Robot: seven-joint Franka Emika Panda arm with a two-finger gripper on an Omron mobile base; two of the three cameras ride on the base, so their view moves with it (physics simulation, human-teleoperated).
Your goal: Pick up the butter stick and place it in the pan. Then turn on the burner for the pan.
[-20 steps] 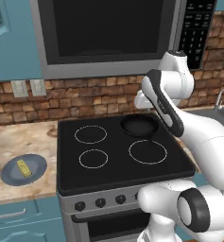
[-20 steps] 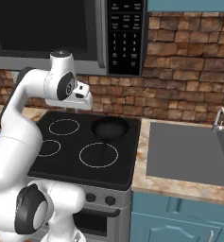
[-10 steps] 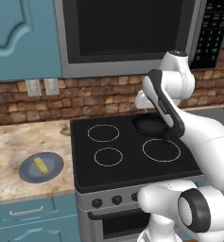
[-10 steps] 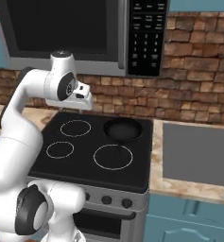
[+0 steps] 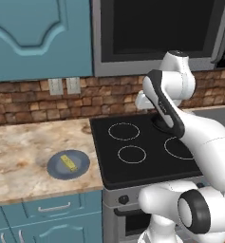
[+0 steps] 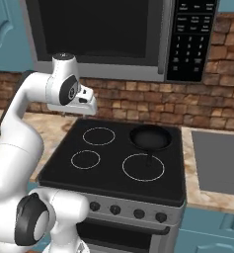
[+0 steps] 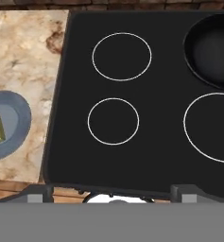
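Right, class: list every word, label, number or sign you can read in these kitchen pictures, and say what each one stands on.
No text here can be read.
Microwave keypad: rows of pale marks on the buttons, too small and blurred to read.
Stove knobs: no legible markings.
Butter stick, plate, pan, wall outlets: no lettering shows.

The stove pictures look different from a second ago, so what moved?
The robot's base drove left, so the cameras moved with it: the plate with the butter stick now sits nearer the stove's view. The claw's two tips opened. The pan stayed on its back right burner, butter untouched.
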